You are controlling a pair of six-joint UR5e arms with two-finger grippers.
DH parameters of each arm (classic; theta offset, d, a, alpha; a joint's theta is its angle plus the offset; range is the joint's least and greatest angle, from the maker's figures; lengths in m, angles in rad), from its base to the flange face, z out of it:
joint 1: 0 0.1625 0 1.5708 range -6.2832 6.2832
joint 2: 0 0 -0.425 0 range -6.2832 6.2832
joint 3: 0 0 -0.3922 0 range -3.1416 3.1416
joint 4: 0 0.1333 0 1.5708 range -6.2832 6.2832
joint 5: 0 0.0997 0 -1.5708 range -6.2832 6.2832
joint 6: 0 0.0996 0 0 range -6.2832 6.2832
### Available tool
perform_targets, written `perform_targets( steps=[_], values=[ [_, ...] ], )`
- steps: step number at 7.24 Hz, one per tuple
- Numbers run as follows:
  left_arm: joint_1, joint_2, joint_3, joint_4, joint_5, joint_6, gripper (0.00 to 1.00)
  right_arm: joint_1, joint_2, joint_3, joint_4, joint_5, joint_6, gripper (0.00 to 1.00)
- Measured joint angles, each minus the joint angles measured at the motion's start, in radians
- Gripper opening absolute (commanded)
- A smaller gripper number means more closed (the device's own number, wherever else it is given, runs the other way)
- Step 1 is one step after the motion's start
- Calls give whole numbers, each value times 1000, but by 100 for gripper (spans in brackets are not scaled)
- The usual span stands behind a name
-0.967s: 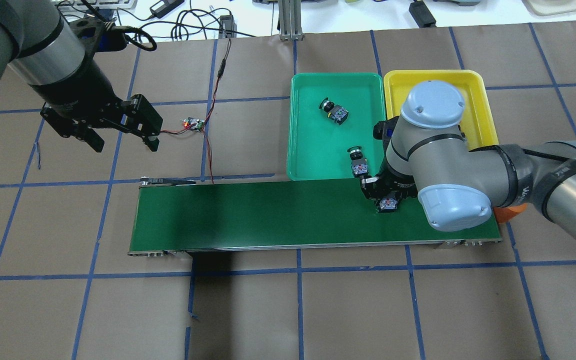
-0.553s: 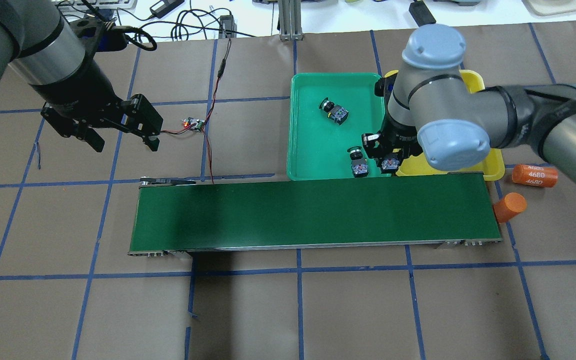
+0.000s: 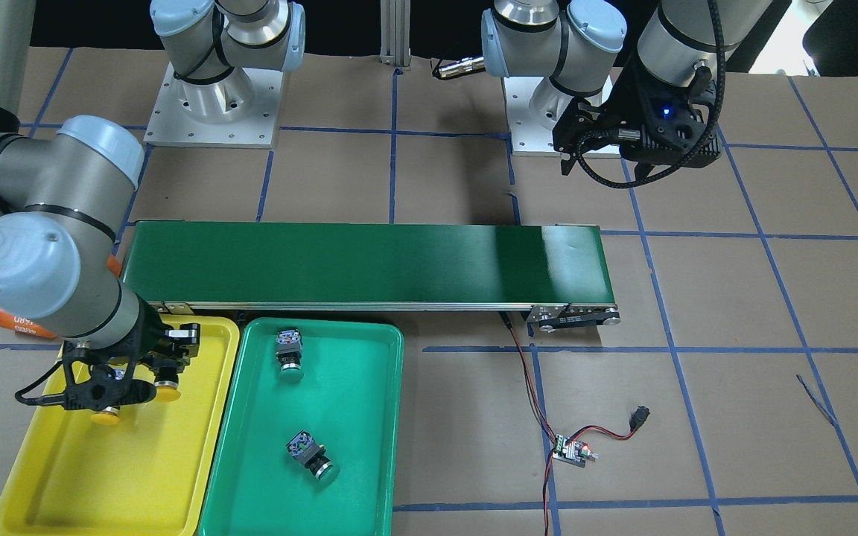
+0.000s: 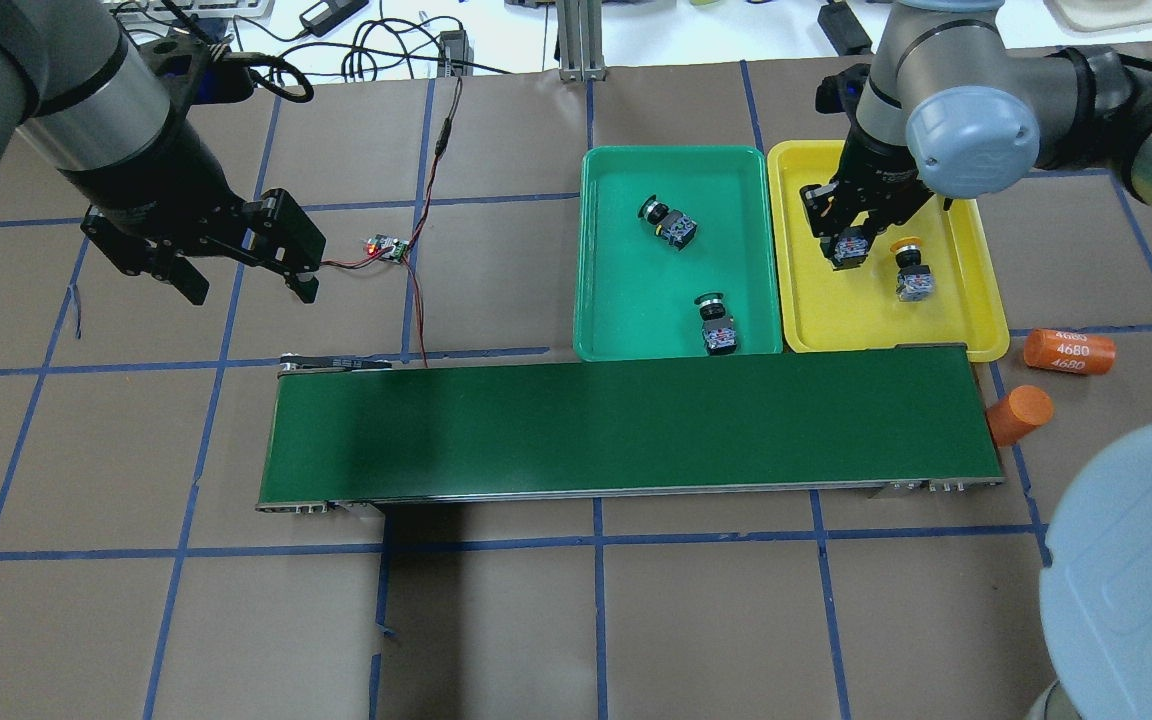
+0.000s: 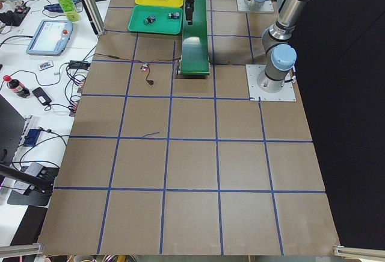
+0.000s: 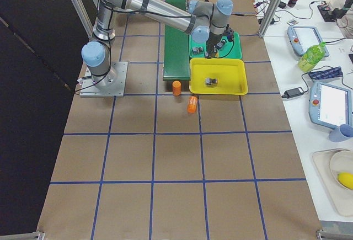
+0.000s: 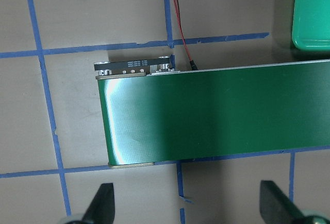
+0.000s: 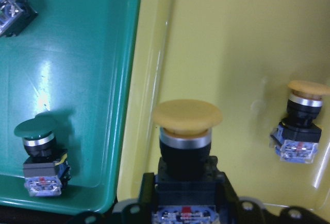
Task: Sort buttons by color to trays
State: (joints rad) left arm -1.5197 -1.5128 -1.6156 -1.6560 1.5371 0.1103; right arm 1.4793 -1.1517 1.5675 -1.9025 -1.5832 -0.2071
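Since the frame 0.6 s earlier, the right gripper has been carried from the near corner of the green tray to a position over the yellow tray. A second earlier it was still over the belt. The left gripper has not been displaced.

The right gripper's fingers are clamped on the black body of the held button, whose yellow cap points away from the wrist. The held button is located over the far left part of the yellow tray (contact with the tray floor cannot be determined).

A second yellow button is seen lying in the yellow tray, just beside the right gripper and apart from it.

Two green buttons are contained in the green tray, one near the far end and one at the near right corner.

The left gripper is held well to the left, above the bare table, with its fingers spread wide and nothing between them.

Two orange cylinders are located on the table beside the right end of the belt.
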Motion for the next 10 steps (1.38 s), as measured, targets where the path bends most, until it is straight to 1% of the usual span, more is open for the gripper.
perform_targets(
  steps=[2,3,5,7,8,9,10],
  values=[
    [1,-1,0,1,0,0,100,-6,-11,-4,10,8,-2,78],
    [1,-1,0,1,0,0,100,-2,-39,-14,43,11,5,80],
    [1,-1,0,1,0,0,100,29,-133,-67,174,12,38,80],
    [1,-1,0,0,0,1,100,78,-222,-171,377,12,80,81],
    [1,-1,0,0,0,0,100,106,-260,-207,469,13,107,81],
    [1,-1,0,0,0,0,100,139,-285,-219,525,15,130,79],
    [1,-1,0,0,0,0,100,165,-293,-216,543,15,160,80]
  ],
)
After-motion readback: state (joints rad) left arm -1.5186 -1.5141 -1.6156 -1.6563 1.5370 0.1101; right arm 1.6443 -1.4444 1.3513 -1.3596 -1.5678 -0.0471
